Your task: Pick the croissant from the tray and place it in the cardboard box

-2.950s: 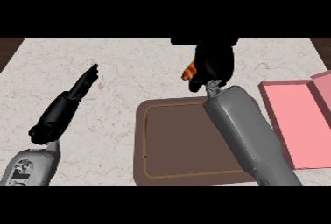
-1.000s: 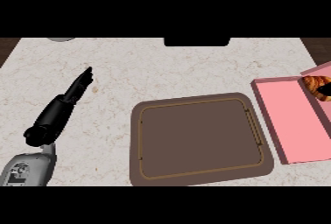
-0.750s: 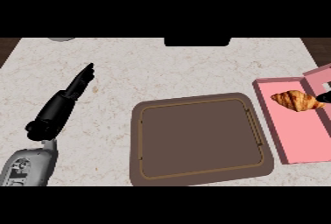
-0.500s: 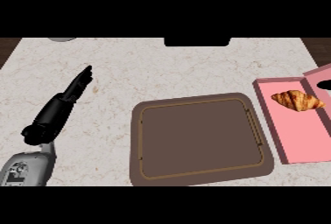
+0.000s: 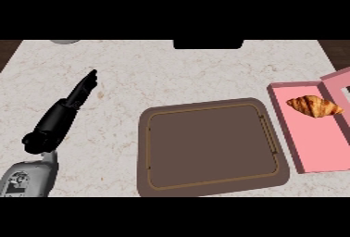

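A golden-brown croissant (image 5: pixel 314 106) lies in the far end of the pink cardboard box (image 5: pixel 311 148) at the right edge of the head view. The brown tray (image 5: pixel 209 147) sits in the middle of the counter with nothing on it. My left hand (image 5: pixel 71 102) rests at the left, fingers straight and pointing away from me, holding nothing. My right hand does not show in the view.
The box's open lid (image 5: pixel 340 83) stands at the far right edge. A dark recess (image 5: pixel 208 44) cuts into the counter's far edge, and a grey round object (image 5: pixel 65 41) peeks in at the top left. Marble counter (image 5: pixel 178 74) stretches behind the tray.
My right hand carried the croissant from above the tray over to the box, let it go there, and withdrew out of view to the right. The left hand stayed still.
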Controlling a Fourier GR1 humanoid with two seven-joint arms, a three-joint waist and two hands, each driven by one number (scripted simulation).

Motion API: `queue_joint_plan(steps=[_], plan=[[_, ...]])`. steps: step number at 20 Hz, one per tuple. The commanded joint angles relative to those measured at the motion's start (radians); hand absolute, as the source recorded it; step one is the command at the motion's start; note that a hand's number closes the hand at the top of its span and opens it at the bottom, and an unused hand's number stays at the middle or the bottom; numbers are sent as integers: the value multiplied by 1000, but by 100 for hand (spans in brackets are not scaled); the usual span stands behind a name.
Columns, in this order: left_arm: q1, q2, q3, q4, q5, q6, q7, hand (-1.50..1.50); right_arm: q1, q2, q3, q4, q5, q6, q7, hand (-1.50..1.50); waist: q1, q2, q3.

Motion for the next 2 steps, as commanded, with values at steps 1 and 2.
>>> queue_joint_plan(steps=[1, 2], plan=[[32, 21, 13, -74, 22, -26, 24, 0, 72, 2, -113, -50, -98, -69, -54, -150, 7, -2, -1], [14, -24, -22, -5, -24, 16, -25, 0, 112, -38, -140, -17, -143, -37, -124, -150, -1, 2, -1]])
